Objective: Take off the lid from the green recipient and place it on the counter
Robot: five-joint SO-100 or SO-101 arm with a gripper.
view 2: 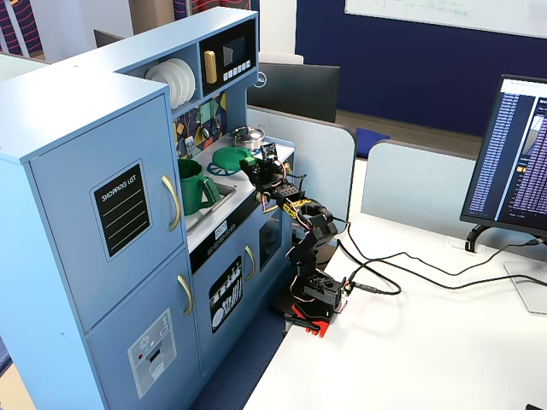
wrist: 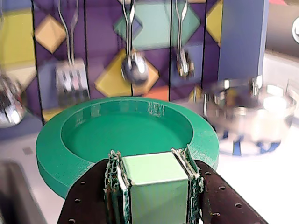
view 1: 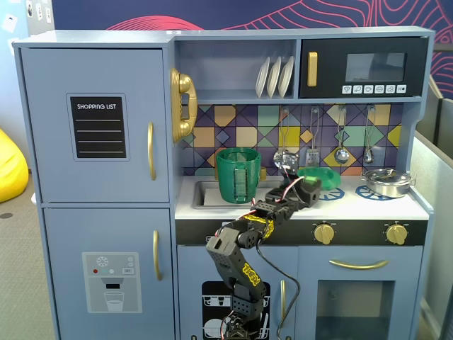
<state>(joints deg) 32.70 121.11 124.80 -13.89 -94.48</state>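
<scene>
The green recipient (view 1: 238,175) stands open in the sink at the counter's left, also in the other fixed view (view 2: 195,186). The round green lid (view 1: 320,176) is off it and held to its right, low over the counter (view 1: 354,207) by the left blue burner print. My gripper (view 1: 306,187) is shut on a pale green block at the lid's near edge. In the wrist view the gripper (wrist: 152,158) clamps that block, and the lid (wrist: 126,130) fills the middle with its raised rim up. I cannot tell whether the lid touches the counter.
A silver metal pot (view 1: 387,182) sits on the right burner, close to the lid's right in the wrist view (wrist: 252,105). Metal utensils (view 1: 342,152) hang on the tiled back wall. The sink basin (view 1: 204,194) lies left of the lid.
</scene>
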